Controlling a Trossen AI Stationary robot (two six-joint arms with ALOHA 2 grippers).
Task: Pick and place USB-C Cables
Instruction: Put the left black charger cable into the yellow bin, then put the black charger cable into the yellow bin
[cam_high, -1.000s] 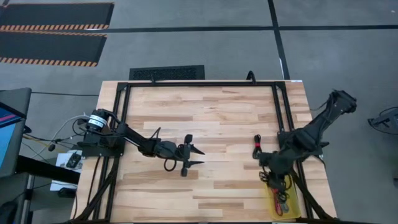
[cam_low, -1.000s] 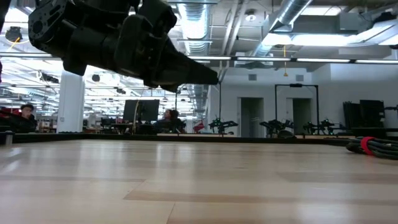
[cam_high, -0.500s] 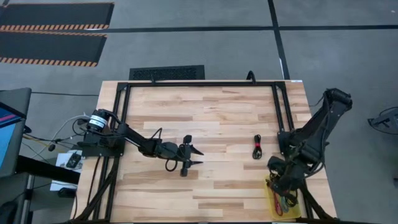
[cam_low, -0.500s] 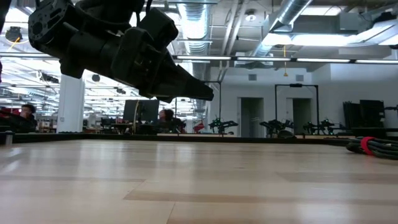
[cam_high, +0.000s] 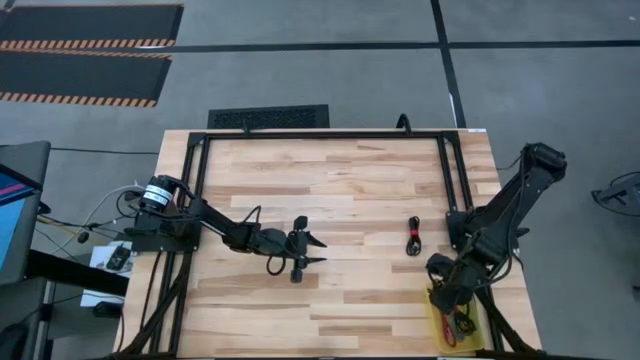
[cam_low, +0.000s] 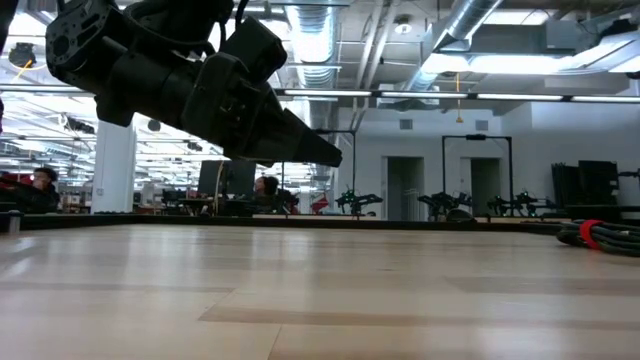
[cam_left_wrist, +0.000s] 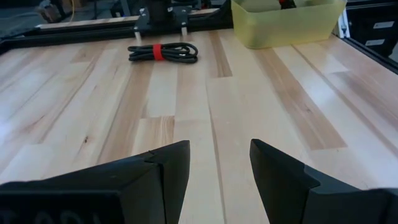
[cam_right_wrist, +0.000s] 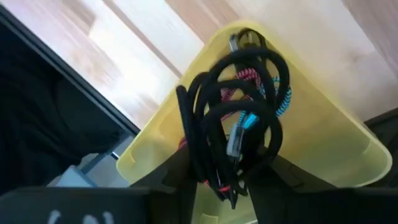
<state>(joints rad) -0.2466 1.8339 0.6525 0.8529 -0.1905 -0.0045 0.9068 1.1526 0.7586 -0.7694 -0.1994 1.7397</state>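
- One black cable with a red band (cam_high: 413, 238) lies on the bare wood in the right half of the table (cam_high: 340, 190), between the two arms; the left wrist view shows the same black cable (cam_left_wrist: 163, 52) coiled flat, well ahead of the fingers.
- More cables sit in the yellow bin (cam_high: 447, 322) at the near right corner of the table, and the right wrist view looks straight down into that yellow bin (cam_right_wrist: 348, 149).
- Right in front of that camera hangs a tangle of black cable (cam_right_wrist: 233, 137) with a teal-blue braided bit and some red showing behind.
- The right gripper (cam_right_wrist: 221, 180) hovers over the bin, fingers part open around the black loops from the look of it, though the pinch point itself is hidden by the tangle.
- My read: this is the drop into the bin. To do it well, lower until the loops are inside the walls, then open wide, so nothing drapes over the rim.
- Watch for a loop snagging on a finger when the arm lifts; a straight vertical retreat should shed it.
- The left gripper (cam_high: 313, 252) hangs above mid-table, fingers spread with nothing between them, pointed toward the lone cable.
- In the low view the left arm (cam_low: 190, 85) is clear of the wood.
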